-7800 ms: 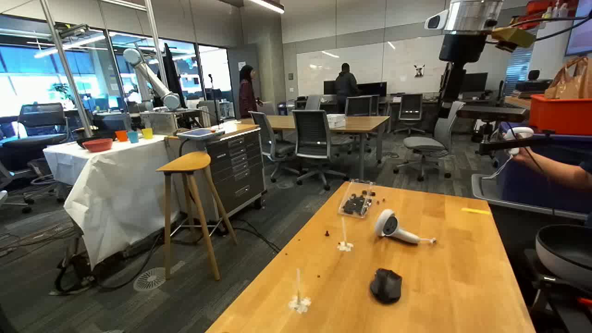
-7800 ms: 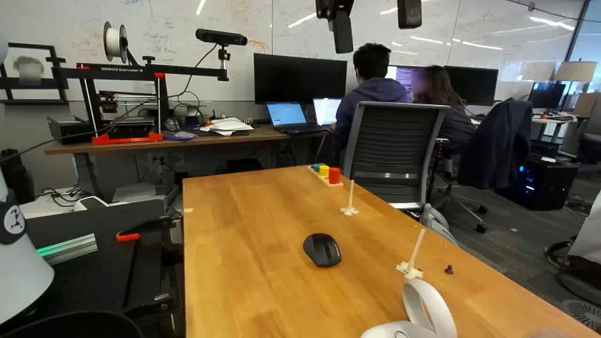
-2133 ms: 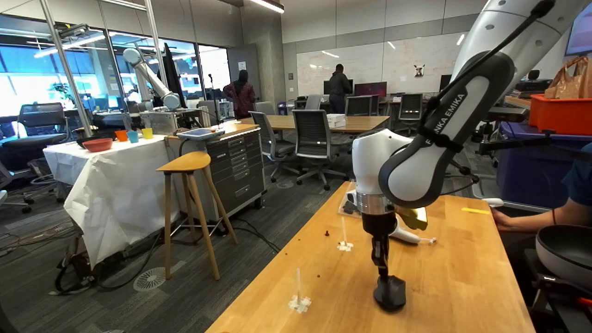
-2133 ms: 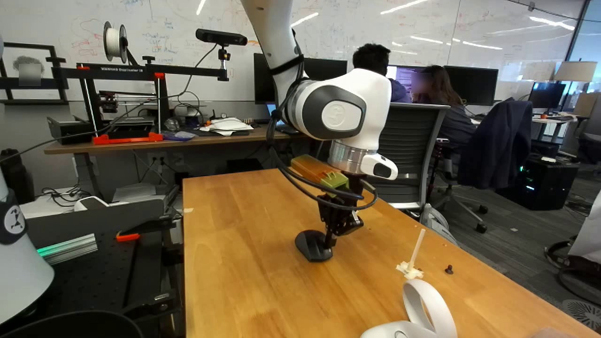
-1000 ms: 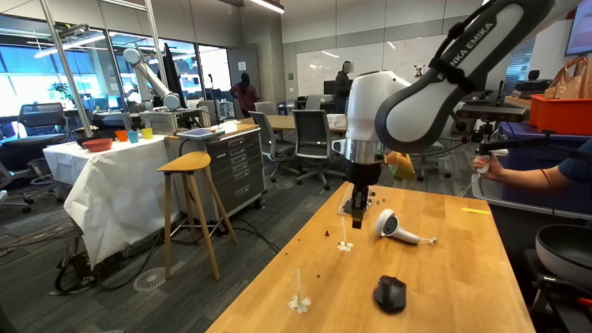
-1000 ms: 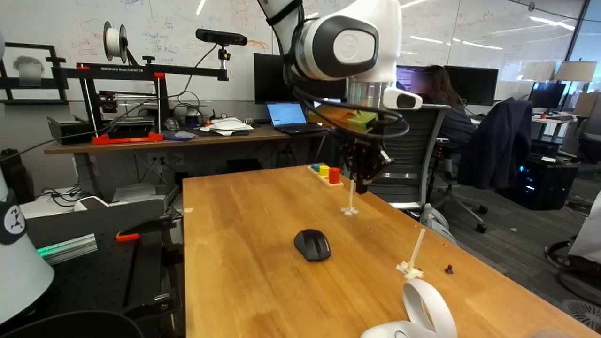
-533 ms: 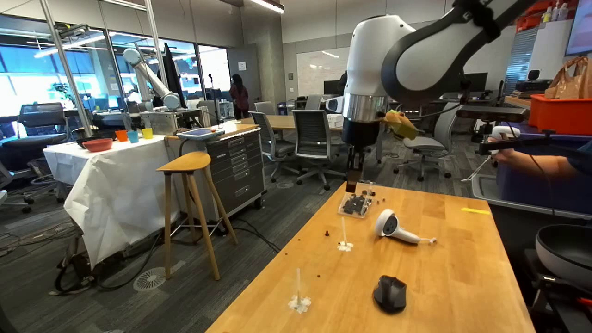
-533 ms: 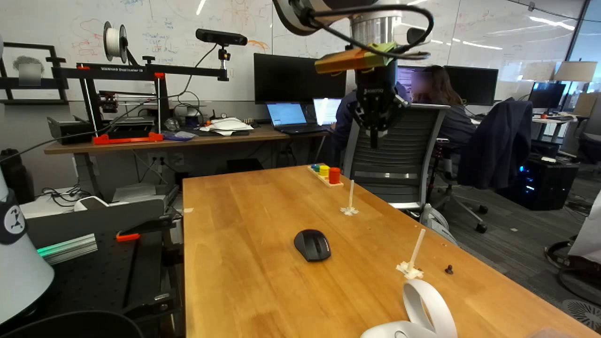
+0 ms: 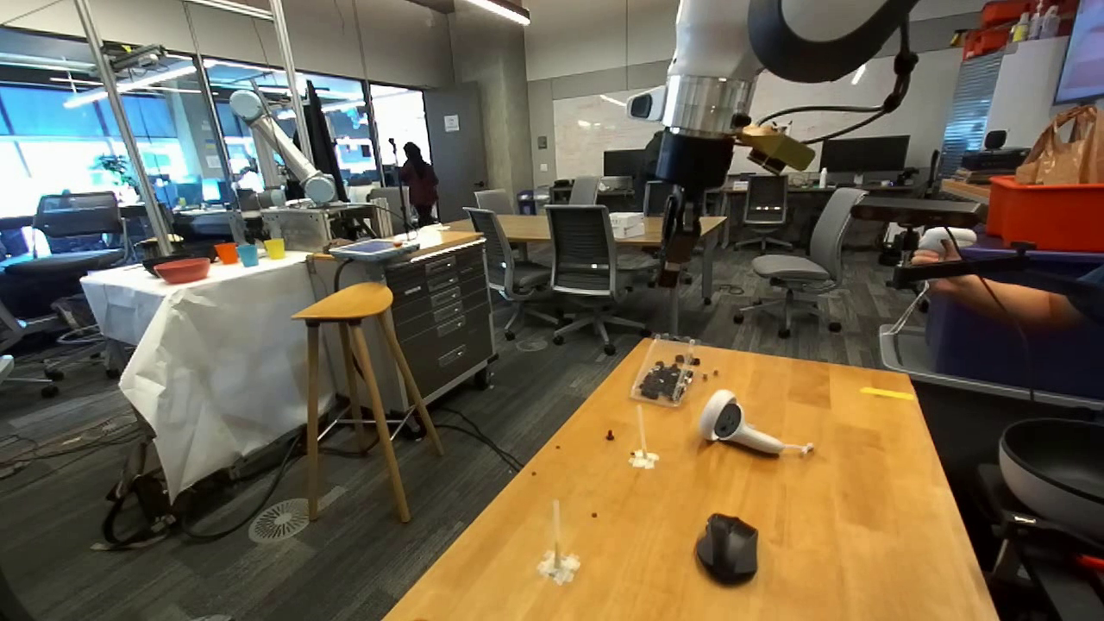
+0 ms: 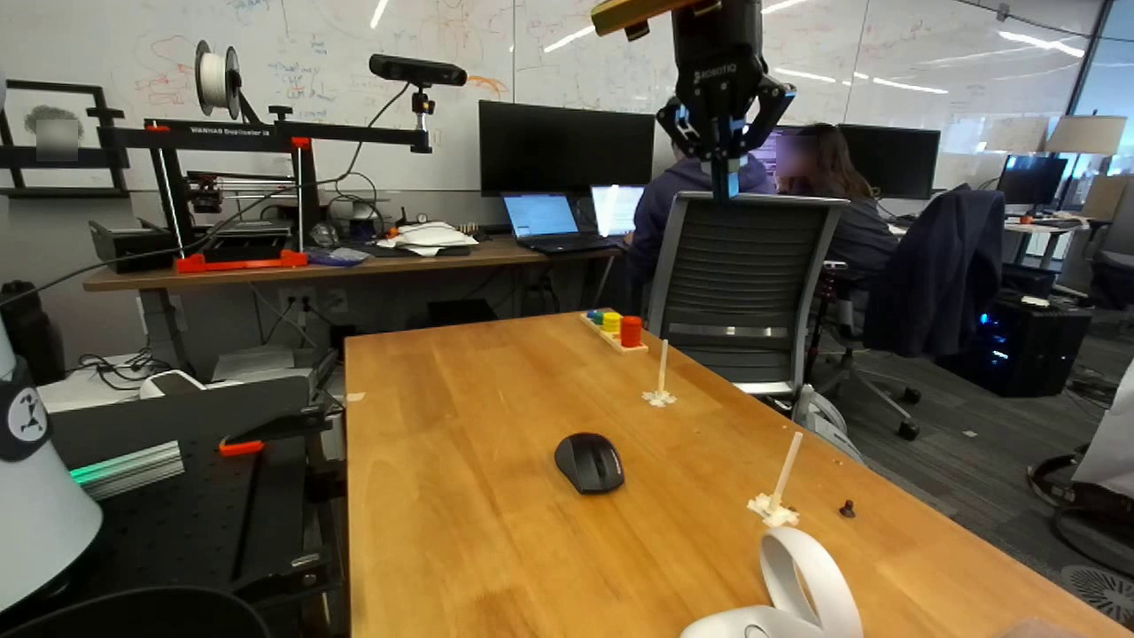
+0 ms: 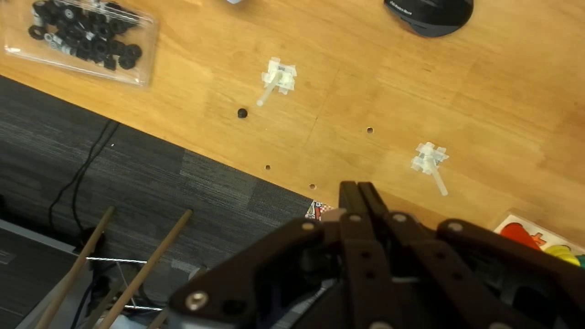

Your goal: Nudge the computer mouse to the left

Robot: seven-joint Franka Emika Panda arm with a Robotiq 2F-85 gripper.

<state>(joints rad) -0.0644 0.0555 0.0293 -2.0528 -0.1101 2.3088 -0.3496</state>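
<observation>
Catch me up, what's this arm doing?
The robot's hand is shut, empty and raised well clear of the black computer mouse, which lies on the wooden table. The mouse has shifted slightly from where it lay earlier, before the hand came down at it. A person nearby holds a white controller, probably steering; the nudge may be done.

a robotics lab, going by the far robot arm (image 9: 286, 153) near the windows (image 9: 43, 164), the 3d printer (image 10: 229, 134) on a desk (image 10: 496, 258), the scribbled whiteboard (image 10: 301, 66), the monitors (image 10: 567, 146) and the swivel chairs (image 9: 585, 246)
</observation>
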